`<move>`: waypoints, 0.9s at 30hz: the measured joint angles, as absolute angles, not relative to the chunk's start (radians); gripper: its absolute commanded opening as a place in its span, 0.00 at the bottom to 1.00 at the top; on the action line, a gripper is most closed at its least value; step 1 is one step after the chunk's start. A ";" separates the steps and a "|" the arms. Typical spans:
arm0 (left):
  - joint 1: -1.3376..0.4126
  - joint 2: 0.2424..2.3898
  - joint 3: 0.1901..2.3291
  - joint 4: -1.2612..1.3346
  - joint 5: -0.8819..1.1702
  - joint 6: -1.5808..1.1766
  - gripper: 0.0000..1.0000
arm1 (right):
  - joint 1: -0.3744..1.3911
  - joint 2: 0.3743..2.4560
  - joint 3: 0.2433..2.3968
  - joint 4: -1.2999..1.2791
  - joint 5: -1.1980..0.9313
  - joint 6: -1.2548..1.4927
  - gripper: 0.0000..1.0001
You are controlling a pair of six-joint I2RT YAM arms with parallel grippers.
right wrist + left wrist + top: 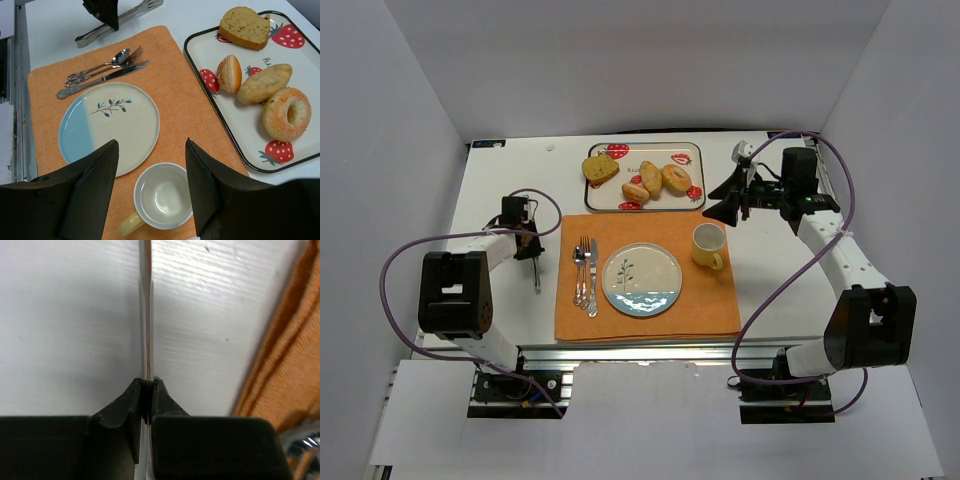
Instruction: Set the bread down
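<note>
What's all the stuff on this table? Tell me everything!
bread: one, golden-tan ring, on the tray
round roll: one, golden, on the tray
oval roll: one, golden, on the tray
toast slice: one, brown, on the tray
tray: one, white with red strawberries, far on the table
placemat: one, orange, mid-table
plate: one, white and blue, on the placemat
cup: one, yellow, empty, on the placemat
spoon, fork, knife: one each, silver, on the placemat beside the plate
tongs: one, silver, on bare table
left gripper: one, black, shut on the tongs
right gripper: one, black, open, beside the tray
</note>
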State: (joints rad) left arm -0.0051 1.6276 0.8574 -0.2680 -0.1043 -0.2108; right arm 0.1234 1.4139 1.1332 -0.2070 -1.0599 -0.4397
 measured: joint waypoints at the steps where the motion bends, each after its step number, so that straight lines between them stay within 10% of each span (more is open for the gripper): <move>1: -0.005 1.621 0.857 -0.278 -0.089 -0.220 0.10 | 0.118 1.414 1.132 -0.207 -1.062 -0.439 0.61; 15: -0.256 1.481 1.132 -0.283 0.211 -0.576 0.43 | 0.093 1.413 1.126 -0.189 -1.081 -0.414 0.61; 27: -0.353 1.770 1.444 -0.375 0.242 -0.664 0.48 | 0.072 1.393 1.095 -0.168 -1.100 -0.400 0.62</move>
